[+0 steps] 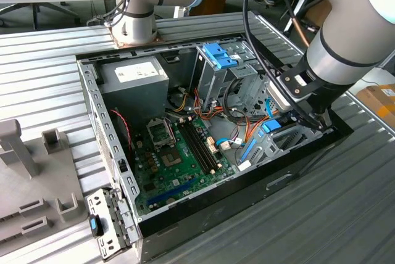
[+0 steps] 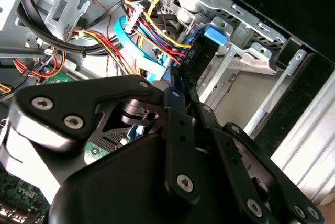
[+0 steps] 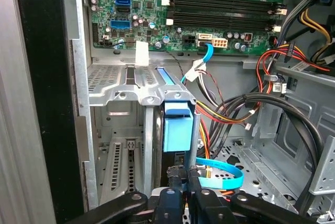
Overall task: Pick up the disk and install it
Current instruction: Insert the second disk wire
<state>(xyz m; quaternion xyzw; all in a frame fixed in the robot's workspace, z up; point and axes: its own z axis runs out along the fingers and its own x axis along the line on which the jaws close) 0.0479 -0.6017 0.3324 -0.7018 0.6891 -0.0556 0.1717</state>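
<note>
The disk [image 3: 178, 127] stands on edge in a slot of the metal drive bay [image 3: 123, 96] at the front corner of the open computer case [image 1: 203, 199]. Its blue carrier end faces the camera in the first wrist view. In the exterior view the blue carrier of the disk [image 1: 271, 126] shows low in the bay on the exterior view's right, with my gripper [image 1: 310, 119] reaching down beside it. My gripper [image 3: 182, 174] has its fingers closed narrowly on the disk's dark edge. In the second wrist view the gripper [image 2: 175, 85] meets the disk [image 2: 199, 56] at its fingertips.
Bundles of coloured cables [image 3: 230, 114] and a flat blue cable [image 3: 220, 179] lie right beside the bay. The motherboard [image 1: 179, 159], a grey power-supply box [image 1: 133, 79] and an upright cage with a blue latch [image 1: 219, 54] fill the case. Grey fixtures [image 1: 37, 171] stand on the exterior view's left.
</note>
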